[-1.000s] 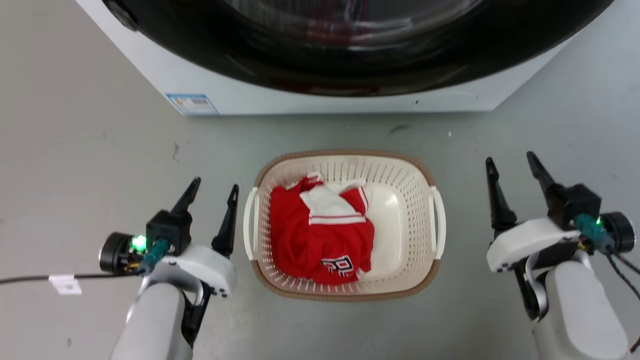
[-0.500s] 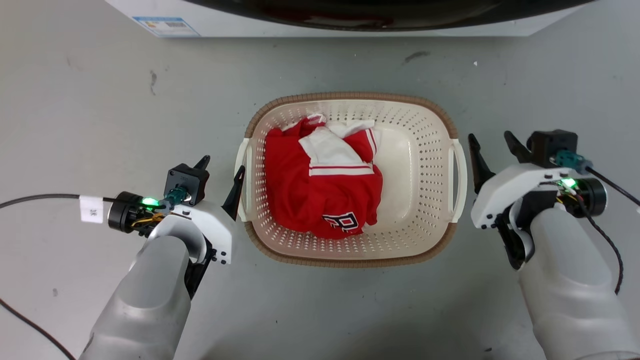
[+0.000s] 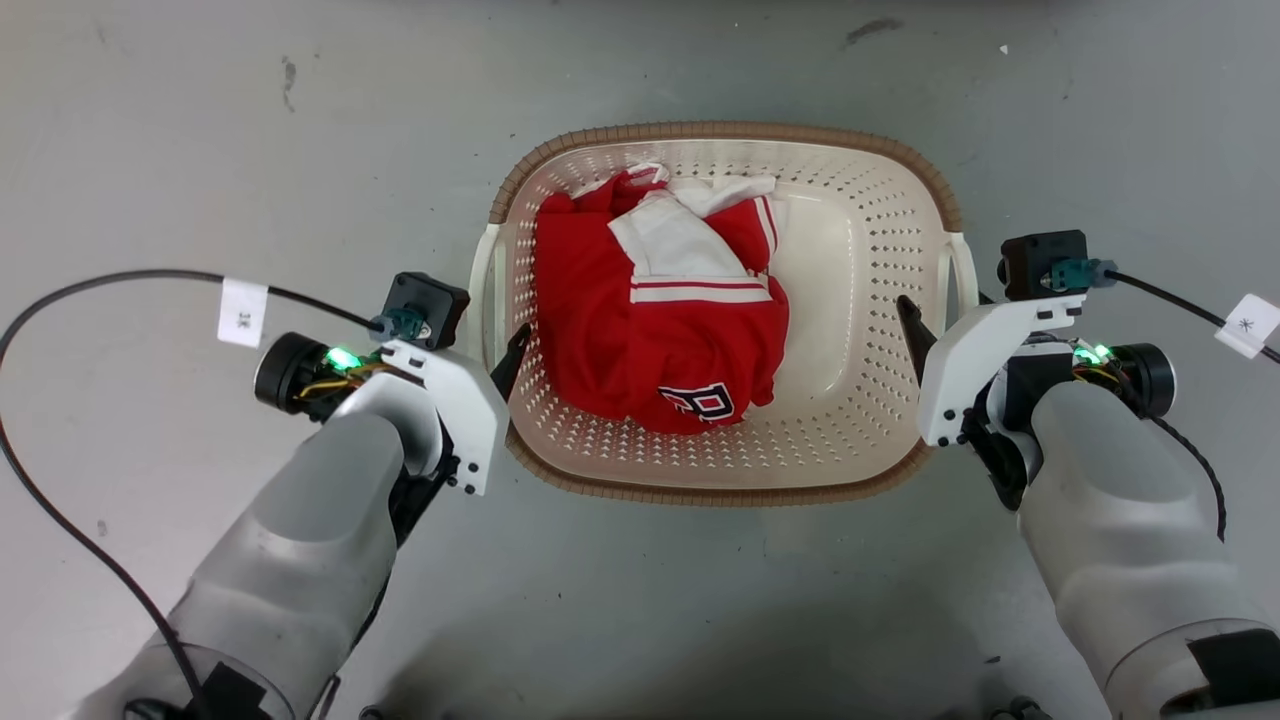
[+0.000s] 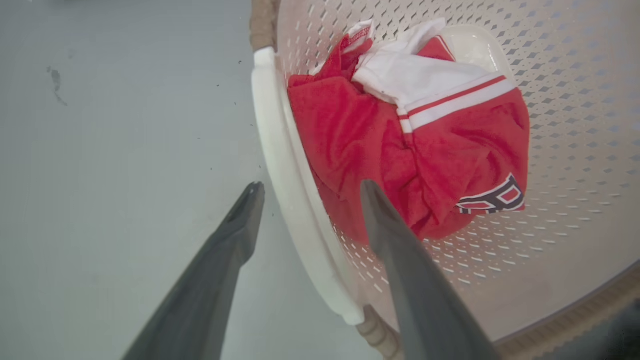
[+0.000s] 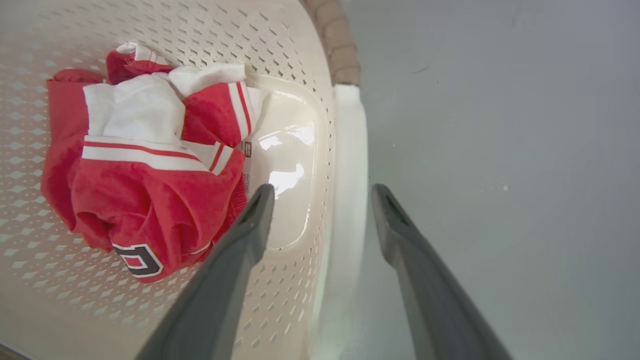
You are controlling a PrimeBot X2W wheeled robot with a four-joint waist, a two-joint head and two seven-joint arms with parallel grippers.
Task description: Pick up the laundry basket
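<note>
Left gripper [image 4: 311, 186], lower centre of the left wrist view: jaws apart, astride the left handle [image 4: 278, 145] of the laundry basket [image 3: 730, 131], one finger outside, one inside; not clamped.
Right gripper [image 5: 323, 188], lower centre of the right wrist view: likewise open, astride the right handle [image 5: 350, 165].
A second ago both stood beside the basket, clear of it.
Basket: centre of the head view, on the grey floor [image 3: 200, 150], holding a red-and-white garment [image 3: 650, 340].
Judgement: approach done; closing and lifting remain.
</note>
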